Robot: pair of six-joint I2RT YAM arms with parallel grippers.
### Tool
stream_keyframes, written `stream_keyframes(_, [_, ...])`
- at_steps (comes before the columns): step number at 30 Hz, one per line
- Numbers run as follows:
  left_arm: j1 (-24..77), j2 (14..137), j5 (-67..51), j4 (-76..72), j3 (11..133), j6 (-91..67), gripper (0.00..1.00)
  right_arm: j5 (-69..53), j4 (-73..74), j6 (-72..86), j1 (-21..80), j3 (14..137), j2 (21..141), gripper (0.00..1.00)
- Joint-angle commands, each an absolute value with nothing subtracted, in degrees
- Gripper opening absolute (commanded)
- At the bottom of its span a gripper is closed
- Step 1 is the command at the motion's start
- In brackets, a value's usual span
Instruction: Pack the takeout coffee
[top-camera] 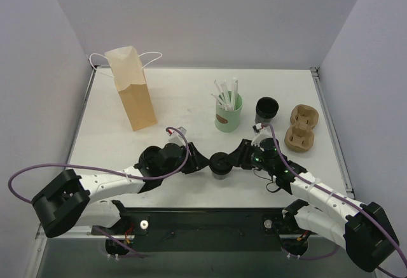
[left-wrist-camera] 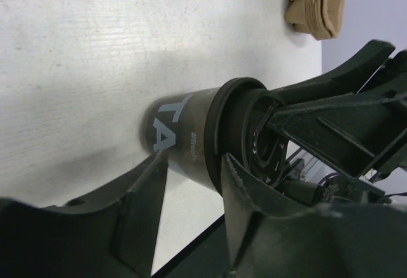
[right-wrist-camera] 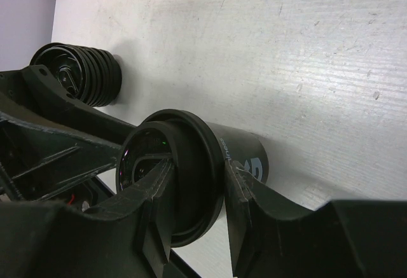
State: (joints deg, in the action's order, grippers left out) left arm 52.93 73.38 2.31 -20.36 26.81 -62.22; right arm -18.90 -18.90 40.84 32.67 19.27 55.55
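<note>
Left claw [top-camera: 205,163] and right claw [top-camera: 236,157] meet at the takeout coffee [top-camera: 220,163] near the middle of the table [top-camera: 178,100].

Working from my left: a tan paper bag [top-camera: 131,93] with white handles stands upright at the back, its top pinched together, so I cannot see inside. The left claw's fingers [left-wrist-camera: 149,186] straddle the black cup, but I cannot tell whether they press on it. The cup is upright with its black lid [right-wrist-camera: 191,163] on. The right claw is closed narrowly around that lid end. Behind it, a mint-green cup [top-camera: 227,118] holds white straws [top-camera: 226,92]. Next come another black-topped cup [top-camera: 267,108] and brown pulp cup carriers [top-camera: 300,127].
</note>
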Motion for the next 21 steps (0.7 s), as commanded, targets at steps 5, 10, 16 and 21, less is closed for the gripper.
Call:
stream_keyframes(5, [57.47,63.38,4.03,-9.31,29.54,-57.83,0.55,-18.54,-9.58,39.98,33.31,16.61,56.69,0.32])
stream_keyframes(10, [63.01,66.26,7.29,-13.96,27.86,-61.78,0.55,-18.37,-11.69,41.66,33.31,15.47,56.43,0.31])
stream_keyframes(16, [64.51,72.16,8.96,-16.6,28.65,-64.25,0.52,-17.84,-11.43,42.1,33.31,14.77,55.2,0.3])
stream_keyframes(21, [64.51,70.93,10.28,-18.11,26.81,-64.17,0.52,-17.93,-10.64,41.92,33.4,14.41,54.41,0.3])
